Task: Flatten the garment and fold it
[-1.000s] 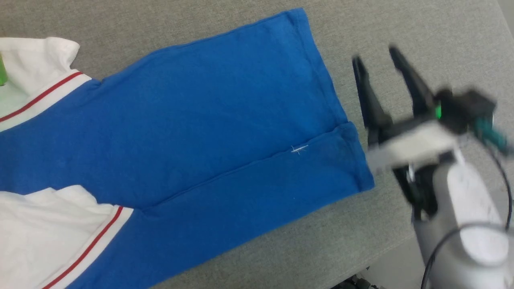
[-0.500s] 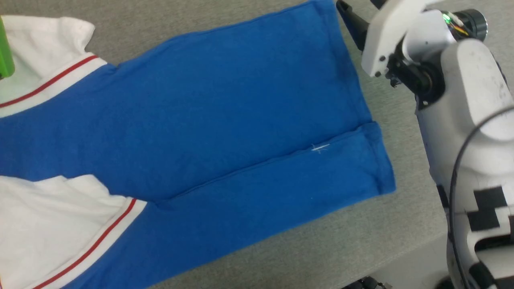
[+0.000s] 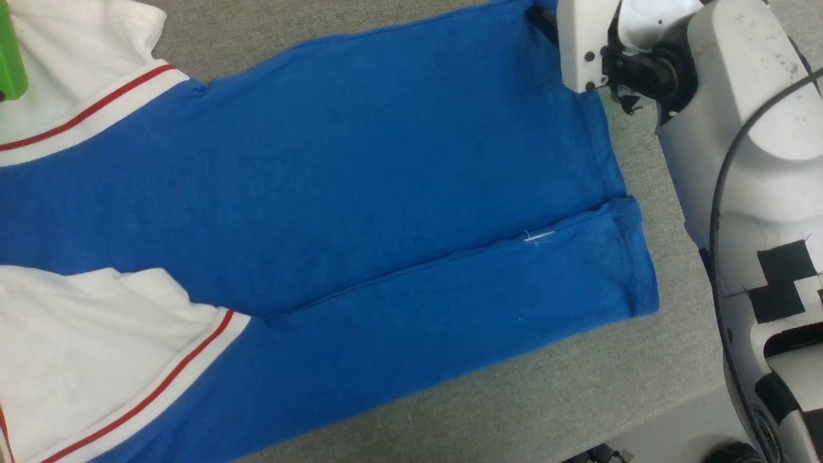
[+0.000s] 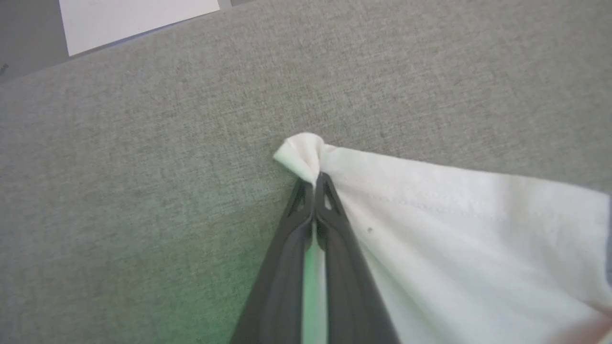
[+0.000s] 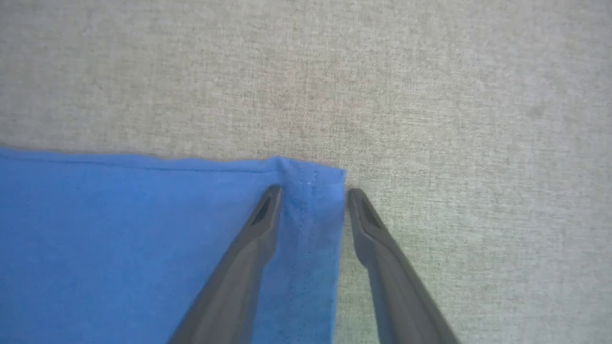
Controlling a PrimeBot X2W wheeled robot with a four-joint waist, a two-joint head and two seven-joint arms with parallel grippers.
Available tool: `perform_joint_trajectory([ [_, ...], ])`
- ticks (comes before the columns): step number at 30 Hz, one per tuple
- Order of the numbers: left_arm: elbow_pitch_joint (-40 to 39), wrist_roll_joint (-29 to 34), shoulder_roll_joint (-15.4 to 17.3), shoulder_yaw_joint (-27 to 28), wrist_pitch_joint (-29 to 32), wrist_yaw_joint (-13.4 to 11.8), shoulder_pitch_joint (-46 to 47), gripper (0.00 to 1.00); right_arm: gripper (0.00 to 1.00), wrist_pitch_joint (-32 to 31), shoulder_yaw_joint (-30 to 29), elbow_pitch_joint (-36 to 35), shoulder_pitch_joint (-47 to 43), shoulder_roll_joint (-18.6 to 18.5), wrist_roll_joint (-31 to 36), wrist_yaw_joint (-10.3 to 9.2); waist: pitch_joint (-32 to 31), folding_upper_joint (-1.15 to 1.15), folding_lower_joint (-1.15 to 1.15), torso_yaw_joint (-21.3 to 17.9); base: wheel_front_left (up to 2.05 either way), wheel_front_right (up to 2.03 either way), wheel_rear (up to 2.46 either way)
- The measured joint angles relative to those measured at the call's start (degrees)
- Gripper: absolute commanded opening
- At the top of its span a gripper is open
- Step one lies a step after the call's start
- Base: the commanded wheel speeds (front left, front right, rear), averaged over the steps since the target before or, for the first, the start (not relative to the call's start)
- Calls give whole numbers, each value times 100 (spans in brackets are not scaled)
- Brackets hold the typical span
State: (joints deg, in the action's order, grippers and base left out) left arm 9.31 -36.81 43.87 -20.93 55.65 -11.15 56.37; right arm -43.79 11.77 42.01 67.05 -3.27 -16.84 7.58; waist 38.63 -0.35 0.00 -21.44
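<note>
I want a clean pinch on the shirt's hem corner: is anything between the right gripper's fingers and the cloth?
Nothing visible. The right gripper stands open astride the hem corner of the bright blue soft jersey T-shirt: one dark finger over the cloth, the other over the grey woven tabletop just beside its edge.

Even bright light; soft shadows; green glow in left wrist view.
</note>
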Motion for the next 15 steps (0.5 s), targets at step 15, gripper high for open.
perform_joint_trajectory([
  [15,60,63,-448,189,-3287,668,-1049,0,0,2728,297,-453,-1244,-41,-35,0,-460,0,0,127,0,0,0],
])
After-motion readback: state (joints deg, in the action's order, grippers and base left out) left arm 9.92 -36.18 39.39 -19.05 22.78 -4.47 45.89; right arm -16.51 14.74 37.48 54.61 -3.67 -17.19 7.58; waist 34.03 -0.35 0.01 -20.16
